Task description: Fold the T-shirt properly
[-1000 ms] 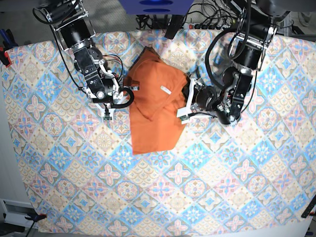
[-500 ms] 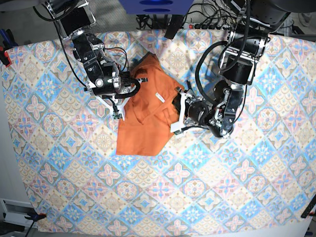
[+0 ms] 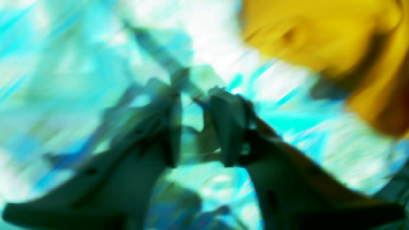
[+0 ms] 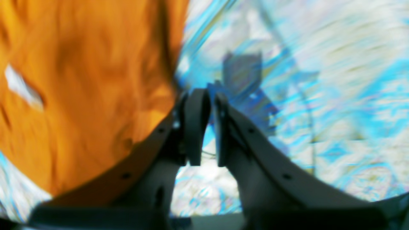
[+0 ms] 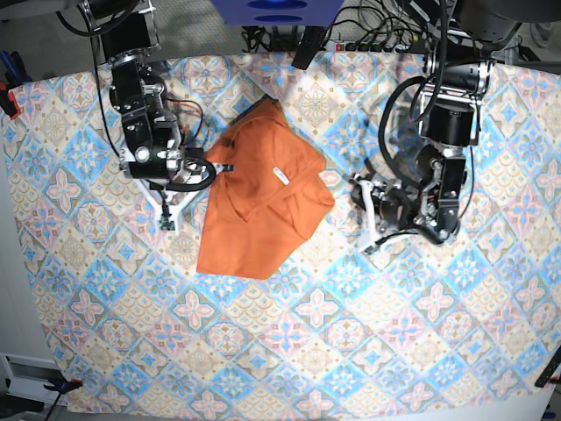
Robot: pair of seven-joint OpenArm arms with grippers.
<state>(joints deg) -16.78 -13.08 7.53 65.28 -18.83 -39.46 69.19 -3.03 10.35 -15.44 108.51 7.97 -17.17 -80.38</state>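
Observation:
The burnt-orange T-shirt point(image 5: 259, 206) lies crumpled and partly folded on the tablecloth, its white neck label point(image 5: 280, 174) facing up. My right gripper point(image 5: 171, 197) hovers just left of the shirt. In the right wrist view its jaws point(image 4: 211, 99) are shut with nothing between them, and the T-shirt point(image 4: 80, 95) fills the left side. My left gripper point(image 5: 364, 219) hangs to the right of the shirt, apart from it. In the blurred left wrist view it point(image 3: 193, 105) stands slightly open and empty, with the T-shirt point(image 3: 319, 38) at the upper right.
The blue-and-beige patterned tablecloth point(image 5: 351, 351) covers the whole table. Cables and a power strip point(image 5: 377, 44) run along the back edge. A dark blue object point(image 5: 276, 10) sits at the top centre.
Both grippers have let go of the shirt and pulled away, the left one to the right. The shirt has shifted left and now lies free. The right jaws have closed.

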